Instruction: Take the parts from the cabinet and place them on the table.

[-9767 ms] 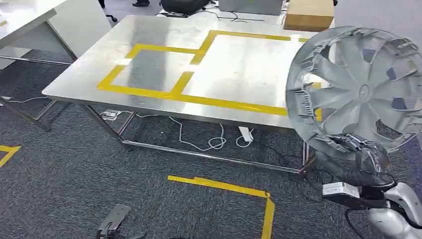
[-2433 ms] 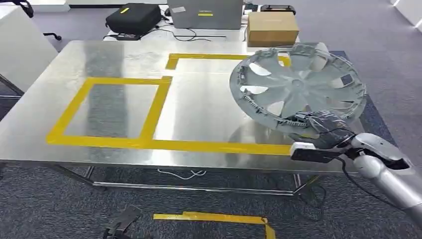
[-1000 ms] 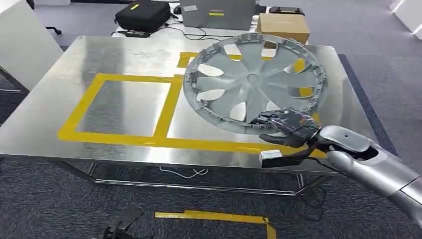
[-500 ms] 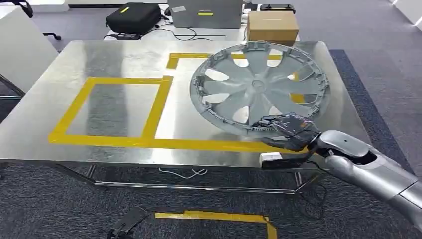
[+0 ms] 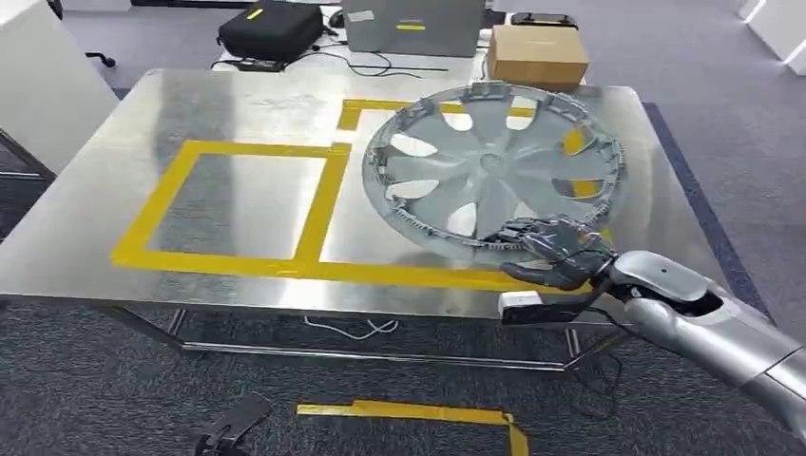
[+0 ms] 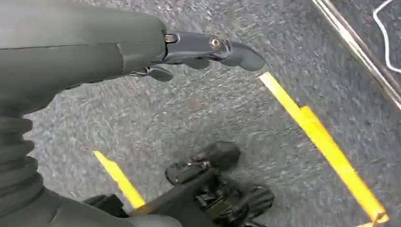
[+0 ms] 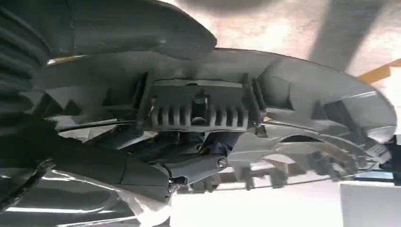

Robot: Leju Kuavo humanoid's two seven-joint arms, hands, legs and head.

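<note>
right hand [image 5: 556, 249] is gripping the near rim of the wheel cover [image 5: 494, 171], fingers partly hiding that rim | wheel cover is lying over the table [image 5: 238, 104], contact with it unclear | left hand [image 6: 198, 52] is hanging over carpet, fingers apart, holding nothing

Bright overhead light glares off the steel table [image 5: 238, 104]; both wrist views look soft
</note>
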